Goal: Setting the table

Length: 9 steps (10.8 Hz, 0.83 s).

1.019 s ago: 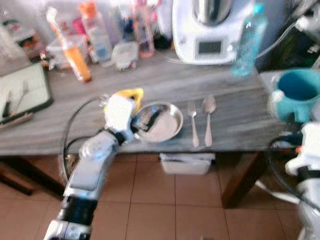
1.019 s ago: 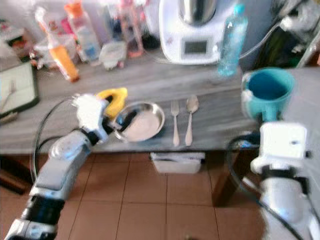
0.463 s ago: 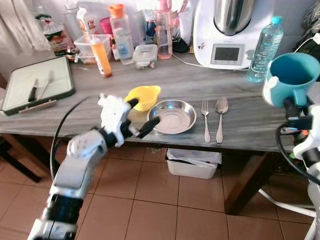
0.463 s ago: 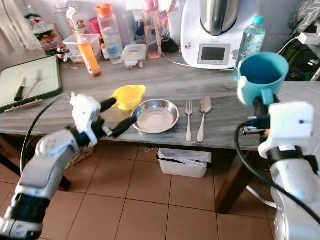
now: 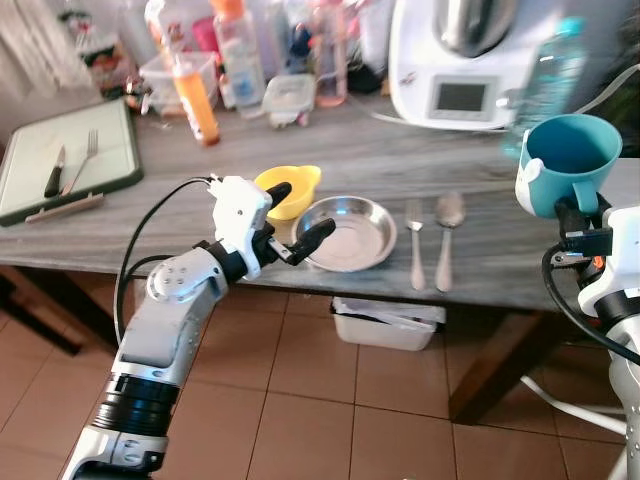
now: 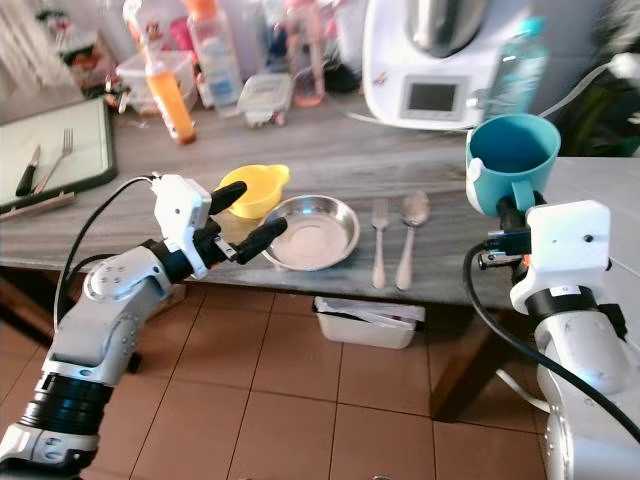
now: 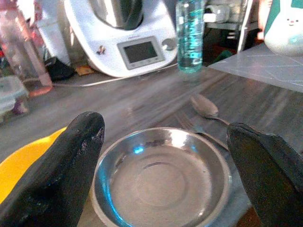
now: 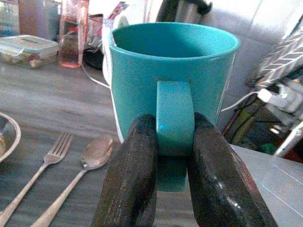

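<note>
1. Left end effector [image 5: 296, 214] at centre-left of the frame, fingers spread wide, empty, held over the near edge of the grey wooden table [image 5: 200, 215].
2. Upper finger over the yellow bowl [image 5: 300, 183], lower fingertip just at the rim of the steel plate [image 5: 355, 228]; contact not certain.
3. From the left wrist view: the plate [image 7: 161, 177] lying between the two black fingers [image 7: 71, 165], shallow and bare.
4. Fork [image 5: 416, 240] and spoon [image 5: 447, 235] lying side by side just right of the plate, handles toward the near table edge.
5. Right end effector [image 8: 173, 156] at the right edge of the frame, fingers pressed together on the handle of the teal mug [image 5: 565, 165].
6. Mug held upright in the air, off the table, right of the spoon and above the table's right end.
7. White kitchen machine [image 5: 470, 60] at upper centre-right, clear water bottle [image 5: 545, 85] beside it.
8. Bottles and food boxes along the upper edge; orange bottle [image 5: 195, 100] at upper left.
9. Green-rimmed board [image 5: 55, 175] at far left, with a knife and another fork on it.
</note>
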Available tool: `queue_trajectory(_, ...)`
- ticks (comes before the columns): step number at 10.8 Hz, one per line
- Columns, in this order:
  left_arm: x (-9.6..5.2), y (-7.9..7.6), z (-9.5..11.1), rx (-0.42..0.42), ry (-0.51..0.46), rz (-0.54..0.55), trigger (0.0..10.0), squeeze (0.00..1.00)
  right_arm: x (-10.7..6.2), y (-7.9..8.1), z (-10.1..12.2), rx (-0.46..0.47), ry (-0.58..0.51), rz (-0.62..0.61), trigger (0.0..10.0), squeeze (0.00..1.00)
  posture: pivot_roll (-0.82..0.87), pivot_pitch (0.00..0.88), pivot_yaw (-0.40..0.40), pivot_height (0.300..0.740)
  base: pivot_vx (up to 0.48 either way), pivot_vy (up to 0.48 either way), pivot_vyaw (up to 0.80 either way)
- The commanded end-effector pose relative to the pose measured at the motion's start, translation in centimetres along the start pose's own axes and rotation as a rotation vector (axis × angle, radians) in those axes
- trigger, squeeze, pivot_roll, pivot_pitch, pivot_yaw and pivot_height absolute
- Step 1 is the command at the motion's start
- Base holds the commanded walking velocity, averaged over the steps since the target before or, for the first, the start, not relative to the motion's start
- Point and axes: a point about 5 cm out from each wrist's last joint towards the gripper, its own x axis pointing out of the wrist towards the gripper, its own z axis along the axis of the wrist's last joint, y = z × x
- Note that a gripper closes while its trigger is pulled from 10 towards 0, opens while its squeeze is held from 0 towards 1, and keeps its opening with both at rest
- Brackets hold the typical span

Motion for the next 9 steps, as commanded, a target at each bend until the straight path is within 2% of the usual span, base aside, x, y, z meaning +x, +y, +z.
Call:
queue_trajectory(1,-0.1,0.0,0.5,0.014,-0.006,0.011,10.0,0.0,-0.3,0.1,0.8,-0.002,-0.04,0.009,10.0,0.0,-0.08,0.116,0.096,0.74,0.0,0.0,0.0)
queue_trajectory(2,0.1,-0.2,0.5,0.009,-0.013,0.015,10.0,0.0,-0.7,0.2,1.0,0.015,-0.048,-0.011,10.0,0.0,-0.08,0.113,0.091,0.74,0.0,0.0,0.0)
queue_trajectory(5,0.2,-0.9,0.2,-0.024,-0.017,0.033,10.0,0.0,-2.8,1.8,0.7,0.044,-0.027,-0.066,10.0,0.0,-0.09,0.108,0.094,0.74,0.08,0.0,0.0)
queue_trajectory(9,0.5,-1.4,0.1,-0.045,-0.018,0.032,10.0,0.0,-3.7,2.2,0.3,0.073,0.004,-0.104,10.0,0.0,-0.1,0.106,0.098,0.74,0.266,0.0,0.0)
